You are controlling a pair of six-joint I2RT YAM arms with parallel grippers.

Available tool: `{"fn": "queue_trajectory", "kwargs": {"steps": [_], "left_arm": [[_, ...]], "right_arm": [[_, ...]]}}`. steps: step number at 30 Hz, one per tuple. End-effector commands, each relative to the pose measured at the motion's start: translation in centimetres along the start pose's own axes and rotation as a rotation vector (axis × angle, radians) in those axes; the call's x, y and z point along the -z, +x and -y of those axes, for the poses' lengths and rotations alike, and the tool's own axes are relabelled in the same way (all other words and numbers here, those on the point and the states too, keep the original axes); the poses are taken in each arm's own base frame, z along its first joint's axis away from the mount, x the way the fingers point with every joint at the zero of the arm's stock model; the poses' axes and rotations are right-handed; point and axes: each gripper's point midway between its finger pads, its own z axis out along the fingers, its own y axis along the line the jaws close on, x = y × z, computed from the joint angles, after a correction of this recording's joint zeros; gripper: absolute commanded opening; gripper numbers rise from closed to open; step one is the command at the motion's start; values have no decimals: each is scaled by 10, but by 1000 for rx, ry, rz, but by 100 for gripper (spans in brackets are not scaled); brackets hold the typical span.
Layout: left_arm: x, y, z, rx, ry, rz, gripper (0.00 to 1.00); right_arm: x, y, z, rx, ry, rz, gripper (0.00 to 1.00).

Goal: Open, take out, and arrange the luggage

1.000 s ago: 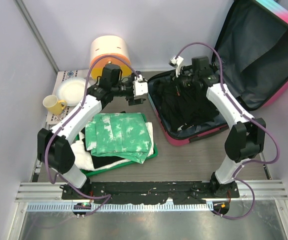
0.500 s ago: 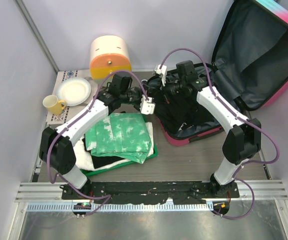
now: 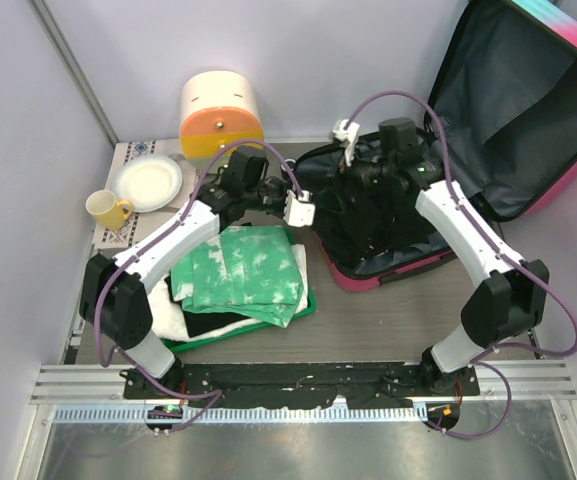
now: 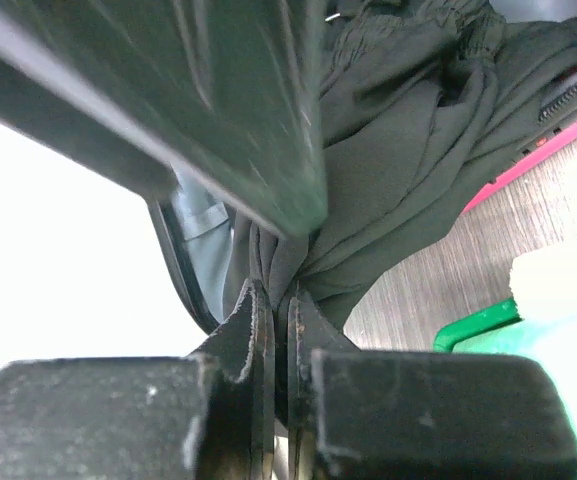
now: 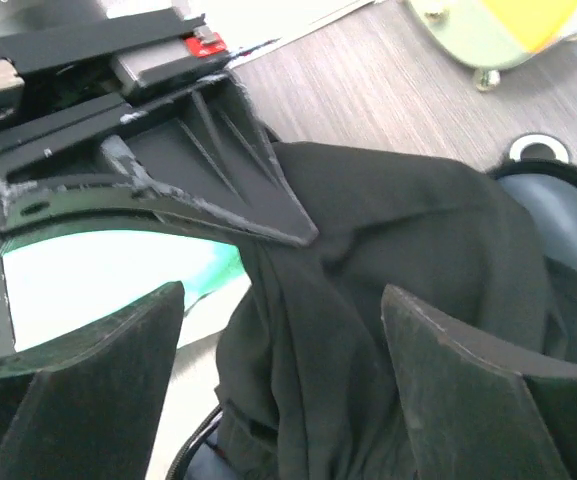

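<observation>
Your luggage (image 3: 518,100) lies open at the worktop's far right with its lid propped up, so that step is done. Unpacking looks partway: the left end effector (image 4: 278,300) pinches a fold of black clothing (image 4: 408,150) at the case's left rim, and the right end effector (image 5: 278,330) hangs spread above it. Count 1 luggage and 1 green tray (image 3: 308,306) of folded cloths (image 3: 243,262).

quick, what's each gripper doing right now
Left gripper: closed, pinching the black cloth.
Right gripper: open over the cloth, holding nothing.
</observation>
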Motion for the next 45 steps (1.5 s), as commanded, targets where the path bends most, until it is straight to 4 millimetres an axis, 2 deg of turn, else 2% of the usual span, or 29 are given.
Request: {"fn": "queue_trajectory", "kwargs": {"steps": [1,2,4,5,6,7,13,14,16,17,20,25,29,32,35,38,39,41,42,43,44,45], "left_arm": [[8,-10,-35,39,-122,13,0],[7,-10,-37,51,-127,15,0],[6,-10,-41,84,-131,17,0],[7,-10,-43,91,-136,15,0],[6,-10,-44,100,-138,18,0],[7,-11,-47,105,-143,17,0],[6,-12,-55,123,-165,24,0],[6,-13,-55,130,-166,27,0],[6,-12,-59,136,-181,27,0],[7,-12,-59,139,-183,26,0],[11,-11,-68,148,-210,29,0],[15,-4,-81,197,-246,26,0],[17,-4,-86,207,-264,29,0],[22,-3,-93,228,-292,34,0],[29,-6,-99,230,-308,37,0],[34,-8,-98,236,-311,37,0],[37,-9,-99,240,-317,40,0],[42,-13,-101,253,-328,46,0],[45,-14,-102,256,-333,48,0],[48,-14,-103,258,-341,46,0],[54,-17,-106,268,-356,45,0],[57,-16,-107,281,-365,41,0]], "right_arm": [[48,-17,31,-55,172,80,88],[49,-4,33,-85,194,63,88],[57,2,35,-53,249,57,88],[57,7,33,-47,262,58,88],[52,20,34,-49,277,59,88],[56,20,32,-29,308,65,88],[19,56,23,-16,340,-9,89],[9,68,21,-25,338,-34,89],[2,77,24,-17,355,-46,89],[0,88,25,-23,367,-66,89],[-1,98,25,-24,376,-75,89],[5,104,6,-28,338,-73,90],[5,120,14,-60,407,-115,89],[5,130,21,-81,442,-151,81],[9,127,22,-86,445,-149,69],[15,118,25,-88,455,-137,52],[17,114,26,-86,460,-132,40],[26,102,33,-82,481,-116,31],[29,97,36,-68,486,-114,16],[35,87,38,-58,493,-104,7],[41,82,42,-50,504,-103,1],[44,76,43,-35,508,-103,1]]}}
